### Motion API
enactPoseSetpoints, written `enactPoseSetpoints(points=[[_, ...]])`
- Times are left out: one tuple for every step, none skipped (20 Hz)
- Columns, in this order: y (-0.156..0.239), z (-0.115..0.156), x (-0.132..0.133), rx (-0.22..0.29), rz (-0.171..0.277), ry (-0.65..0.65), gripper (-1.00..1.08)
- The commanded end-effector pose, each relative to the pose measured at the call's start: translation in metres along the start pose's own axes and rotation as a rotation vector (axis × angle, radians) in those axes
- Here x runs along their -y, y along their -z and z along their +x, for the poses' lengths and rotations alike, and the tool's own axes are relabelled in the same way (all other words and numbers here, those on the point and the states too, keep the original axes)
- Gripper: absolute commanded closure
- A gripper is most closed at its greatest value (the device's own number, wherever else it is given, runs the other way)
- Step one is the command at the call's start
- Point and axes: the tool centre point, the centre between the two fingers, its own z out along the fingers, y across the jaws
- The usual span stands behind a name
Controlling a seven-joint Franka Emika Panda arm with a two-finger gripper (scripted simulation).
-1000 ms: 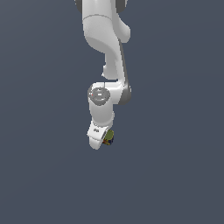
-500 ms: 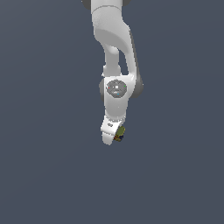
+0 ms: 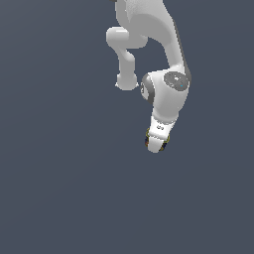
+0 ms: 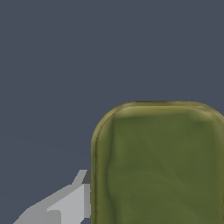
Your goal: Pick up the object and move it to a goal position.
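The object [image 4: 157,166] fills much of the wrist view as an olive-green rounded rectangle, close under the camera. One grey fingertip [image 4: 65,203] presses against its side; the other finger is out of frame. In the exterior view only slivers of the object [image 3: 166,143] show at the tip of the white hand, with coloured print on both sides. My gripper [image 3: 156,145] is shut on the object and holds it up against the plain grey background, with the arm [image 3: 166,94] bent above it.
A plain dark grey background surrounds the arm in both views. No other objects, edges or containers show.
The arm has swung toward the exterior view's right and risen slightly, carrying the object in the shut gripper. The wrist has turned as it went.
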Motion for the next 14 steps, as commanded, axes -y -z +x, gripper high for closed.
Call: enactPoseSetpoints(points=[[0.014,0.026,0.016,-0.002,-0.004,-0.001,1.08],[0.019,0.035,0.022,-0.002,-0.003,-0.001,1.08],[0.023,0.043,0.028,-0.002,-0.003,-0.001,1.08],[0.027,0.051,0.033,-0.002,-0.003,-0.001,1.08],[0.03,0.058,0.037,-0.003,-0.003,-0.001,1.08],[0.033,0.065,0.041,-0.003,-0.003,-0.001,1.08],[0.036,0.07,0.044,-0.003,-0.003,-0.001,1.08],[0.038,0.075,0.047,-0.003,-0.003,-0.001,1.08],[0.04,0.079,0.049,-0.003,-0.003,-0.001,1.08],[0.042,0.083,0.051,-0.003,-0.003,-0.001,1.08],[0.043,0.086,0.053,-0.003,-0.003,-0.001,1.08],[0.044,0.088,0.054,-0.003,-0.003,-0.001,1.08],[0.044,0.089,0.055,-0.003,-0.003,-0.001,1.08],[0.045,0.089,0.055,-0.003,-0.003,-0.001,1.08]])
